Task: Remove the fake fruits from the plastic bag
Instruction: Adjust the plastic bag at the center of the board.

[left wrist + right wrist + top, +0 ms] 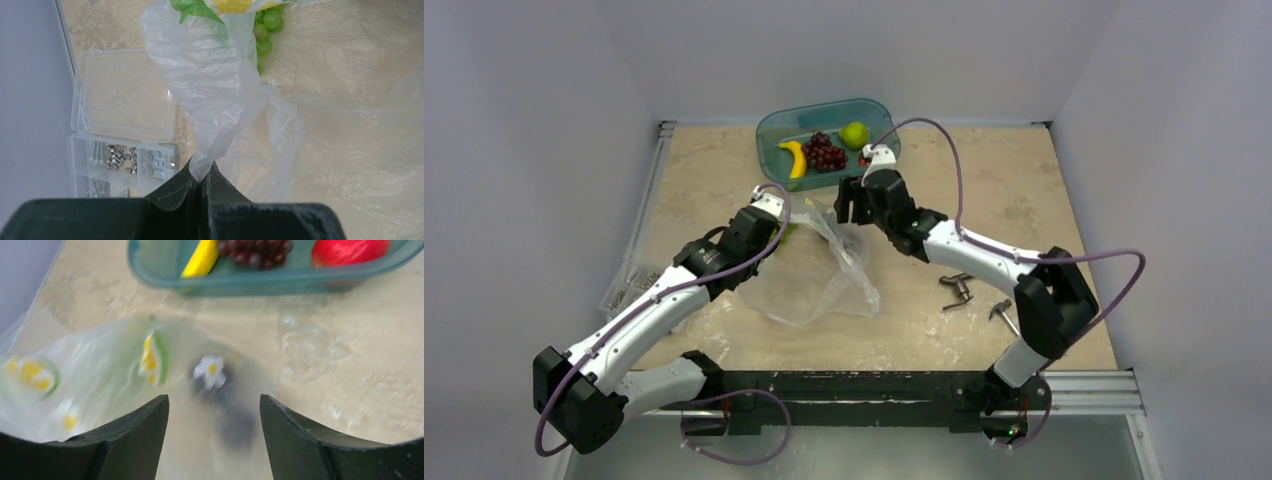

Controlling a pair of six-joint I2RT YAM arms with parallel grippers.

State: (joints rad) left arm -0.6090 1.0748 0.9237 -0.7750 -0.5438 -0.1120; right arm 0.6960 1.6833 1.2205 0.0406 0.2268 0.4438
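Clear, thin, crinkly plastic bag (pixel 819 285) slumped on bench (pixel 1024 190), top view; likely light, limp, slippery, best taken at a bunched fold. In teal translucent tub (pixel 769 128): one yellow plastic banana (pixel 794 160), one dark purple grape bunch (pixel 824 152), one round green apple (pixel 855 134).

Left wrist view: left hand (pixel 201 171) pressed together on a bag fold; one green grape bunch (pixel 266 30) at the bag, inside or behind unclear.

Right wrist view, blurred: right hand (pixel 212 400) spread over bag.

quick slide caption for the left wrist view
Left tool pinching a fold of the plastic bag, green grape bunch beyond, clear parts box at left.
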